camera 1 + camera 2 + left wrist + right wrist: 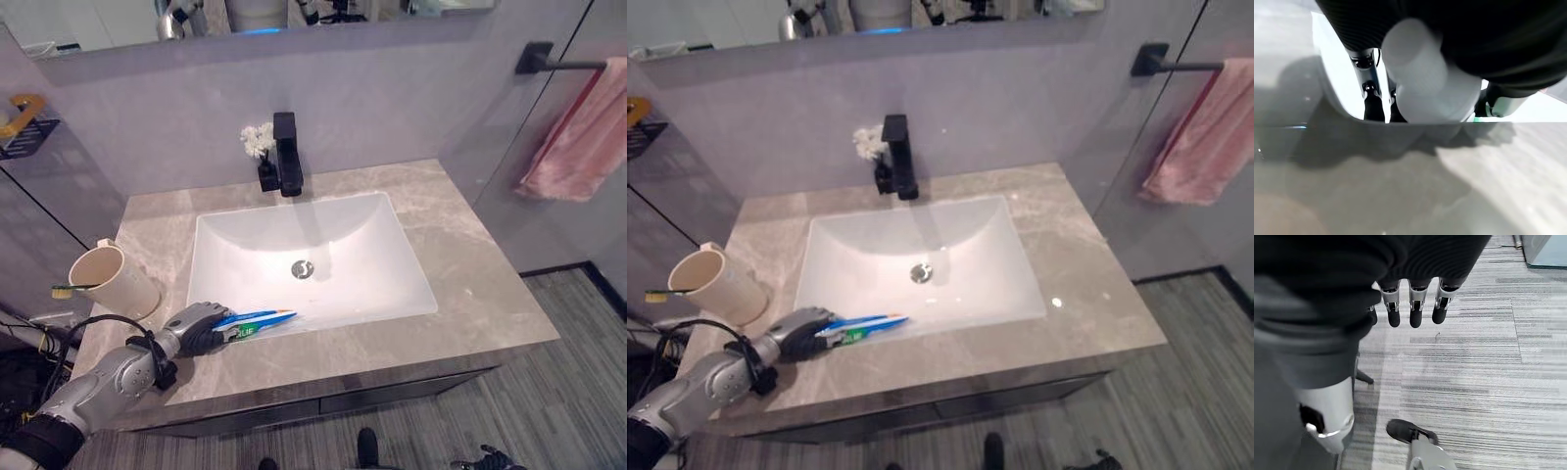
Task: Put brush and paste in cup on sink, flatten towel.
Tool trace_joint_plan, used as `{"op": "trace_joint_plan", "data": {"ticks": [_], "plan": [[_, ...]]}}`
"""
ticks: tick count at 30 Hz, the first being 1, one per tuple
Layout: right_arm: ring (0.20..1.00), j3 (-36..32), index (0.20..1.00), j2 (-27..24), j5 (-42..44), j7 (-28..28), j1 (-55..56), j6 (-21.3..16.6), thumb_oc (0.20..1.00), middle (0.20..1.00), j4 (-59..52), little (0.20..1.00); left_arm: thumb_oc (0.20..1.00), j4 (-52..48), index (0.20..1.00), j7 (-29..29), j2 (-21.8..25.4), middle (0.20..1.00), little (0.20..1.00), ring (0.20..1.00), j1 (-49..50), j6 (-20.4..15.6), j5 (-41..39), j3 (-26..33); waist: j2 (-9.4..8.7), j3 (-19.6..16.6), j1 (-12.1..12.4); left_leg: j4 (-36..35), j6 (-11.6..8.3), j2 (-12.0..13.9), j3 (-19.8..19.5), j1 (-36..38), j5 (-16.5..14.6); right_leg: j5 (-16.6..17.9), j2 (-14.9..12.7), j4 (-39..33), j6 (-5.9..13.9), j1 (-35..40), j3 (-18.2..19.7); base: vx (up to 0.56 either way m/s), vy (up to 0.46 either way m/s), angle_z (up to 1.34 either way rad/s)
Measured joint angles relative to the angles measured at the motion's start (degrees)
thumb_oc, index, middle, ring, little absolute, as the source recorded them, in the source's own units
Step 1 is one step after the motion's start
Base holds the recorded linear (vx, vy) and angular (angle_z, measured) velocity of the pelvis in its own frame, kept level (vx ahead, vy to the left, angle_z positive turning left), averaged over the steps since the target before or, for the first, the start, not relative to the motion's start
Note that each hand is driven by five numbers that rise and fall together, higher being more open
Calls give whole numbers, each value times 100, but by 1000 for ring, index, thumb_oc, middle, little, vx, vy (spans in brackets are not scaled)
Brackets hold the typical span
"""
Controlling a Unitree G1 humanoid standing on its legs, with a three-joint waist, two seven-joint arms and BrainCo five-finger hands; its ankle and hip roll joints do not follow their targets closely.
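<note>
A blue, white and green toothpaste tube lies across the front rim of the white sink basin. My left hand is curled round the tube's left end on the grey counter. In the left wrist view the tube's white cap end sits against the palm, with the fingers reaching over the basin edge. A cream cup leans at the counter's left with a toothbrush sticking out of it. A pink towel hangs bunched on a black bar at the right. My right hand hangs over the floor, fingers relaxed.
A black tap and a small dark vase of white flowers stand behind the basin. A wire shelf is fixed to the left wall. The marble counter has bare room to the right of the basin.
</note>
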Motion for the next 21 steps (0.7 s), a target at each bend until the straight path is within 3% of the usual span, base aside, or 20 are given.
{"op": "trace_joint_plan", "data": {"ticks": [5,10,14,16,18,19,21], "plan": [[1000,-649,1000,101,657,98,330,8,1000,1000,58,1000,200,-720,200,218,38,200,200,200,646,68,265,1129,-133,-100,67,-1,-5,17,-125,85,-6,-56,13,-1,-22,176,-103,7,-15,13],[1000,-945,1000,139,1185,218,411,99,1000,1000,242,1000,200,-996,200,795,50,200,200,200,580,133,372,1644,-347,-222,74,-2,-3,27,-138,138,-7,-60,3,-1,-17,216,-101,0,0,0],[1000,-1021,1000,95,1405,295,667,108,1000,1000,255,1000,200,-1415,200,1215,50,200,200,200,160,127,374,1844,-523,-316,-18,-4,-8,42,-184,154,-36,-69,8,-1,-26,288,-129,4,-12,3],[1000,-1232,1000,80,1503,348,748,107,1000,1000,282,1000,200,-1492,200,1326,58,200,200,200,-67,124,378,1844,-528,-320,-37,-4,-10,40,-225,142,-37,-74,4,-1,-28,290,-158,14,-24,8],[1000,-1849,1000,-8,1736,369,866,122,1000,1000,322,1000,200,-1597,200,1409,118,200,200,200,-226,132,395,1877,-559,-318,-126,-4,-10,41,-257,116,-37,-75,0,-1,-28,284,-188,24,-21,7],[1000,-2320,1000,-231,1916,369,899,148,1000,1000,398,1000,200,-1659,200,1469,216,200,200,200,-277,121,464,1932,-557,-331,-192,-4,-10,36,-265,116,-37,-79,-6,-1,-28,290,-201,3,-26,5],[1000,-2641,1000,-620,2035,336,919,196,1000,1000,539,1000,200,-1675,200,1507,225,200,200,200,-332,116,567,2021,-566,-346,-240,-3,-10,42,-264,129,-38,-87,-8,-1,-30,289,-208,0,0,0]]}}
